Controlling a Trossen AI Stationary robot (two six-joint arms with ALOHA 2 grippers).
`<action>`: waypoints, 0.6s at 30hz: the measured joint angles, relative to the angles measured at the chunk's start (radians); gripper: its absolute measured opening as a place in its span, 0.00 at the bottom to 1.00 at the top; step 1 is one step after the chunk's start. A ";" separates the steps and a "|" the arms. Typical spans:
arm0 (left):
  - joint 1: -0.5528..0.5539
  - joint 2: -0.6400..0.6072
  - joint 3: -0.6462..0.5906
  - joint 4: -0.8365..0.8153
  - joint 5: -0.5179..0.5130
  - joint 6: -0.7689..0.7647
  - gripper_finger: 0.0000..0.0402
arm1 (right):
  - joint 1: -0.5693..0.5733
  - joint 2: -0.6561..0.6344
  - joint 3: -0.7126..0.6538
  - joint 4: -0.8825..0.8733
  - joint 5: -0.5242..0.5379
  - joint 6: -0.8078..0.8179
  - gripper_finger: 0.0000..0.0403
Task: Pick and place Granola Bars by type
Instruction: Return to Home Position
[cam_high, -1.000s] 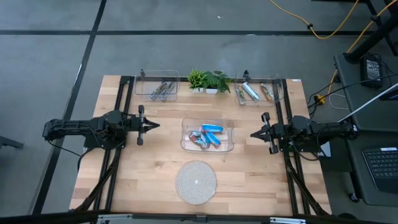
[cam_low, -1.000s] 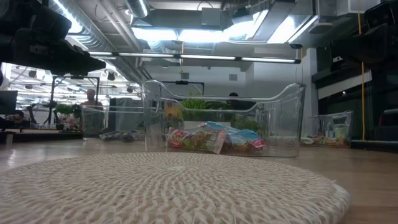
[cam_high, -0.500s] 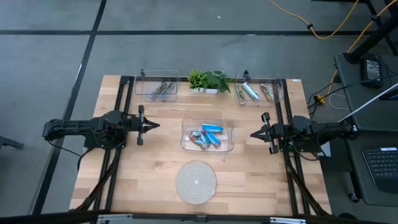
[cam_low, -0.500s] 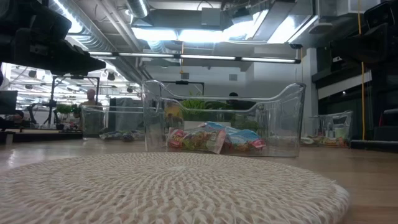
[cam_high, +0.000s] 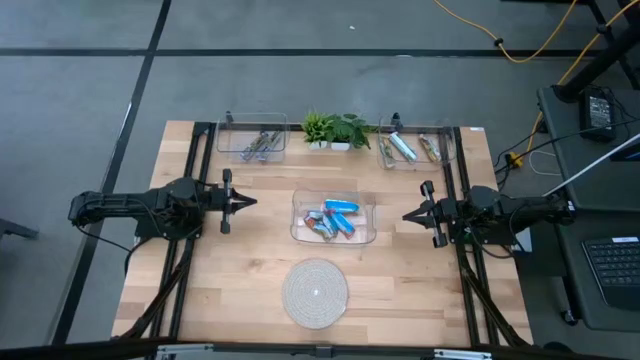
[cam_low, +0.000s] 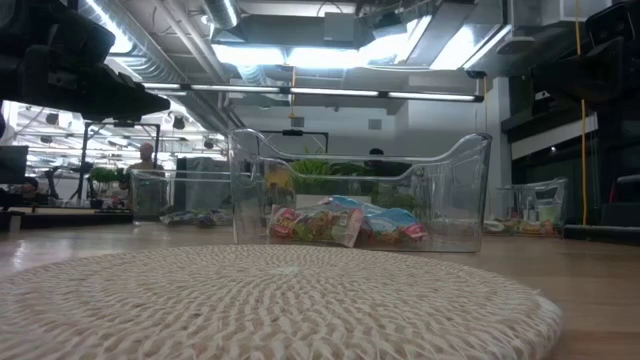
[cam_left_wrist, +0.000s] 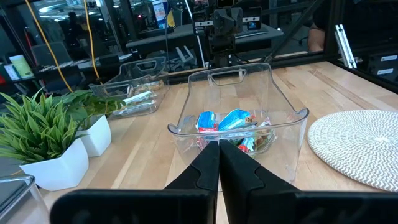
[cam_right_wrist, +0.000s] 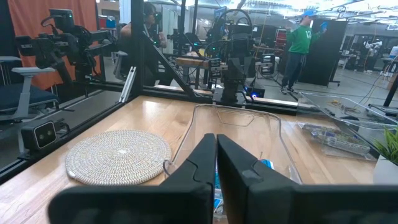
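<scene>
Small foil-wrapped Granola Bars (cam_high: 335, 220) are seen lying in the middle clear plastic bin (cam_high: 294, 215) and in two far bins. The left gripper (cam_high: 247, 201) and right gripper (cam_high: 407, 214) are held at either side of the middle bin, fingers together, empty. The bars are judged light, crinkly and slippery; a pinch across the middle is advised

Grey floor (cam_high: 300, 60) crossed by dark lines, with a yellow cable (cam_high: 500, 45) laid over it. Keyboard (cam_high: 610, 265) seen on a dark desk (cam_high: 575, 140) at the right. Ceiling lit by strip lights (cam_low: 340, 52). Orange curtain (cam_right_wrist: 62, 15), office chair (cam_right_wrist: 18, 93) and person in green (cam_right_wrist: 300, 40) seen beyond the wooden table (cam_high: 240, 290).
</scene>
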 joint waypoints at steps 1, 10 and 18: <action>0.000 0.000 0.000 0.000 0.000 0.000 0.01 | 0.000 0.000 0.000 0.000 0.000 0.000 0.04; 0.000 0.000 0.000 0.000 0.000 0.000 0.01 | 0.000 0.000 0.000 0.000 0.000 0.000 0.05; 0.000 0.000 0.000 0.000 0.000 0.000 0.01 | 0.000 0.000 0.000 0.000 0.000 0.000 0.05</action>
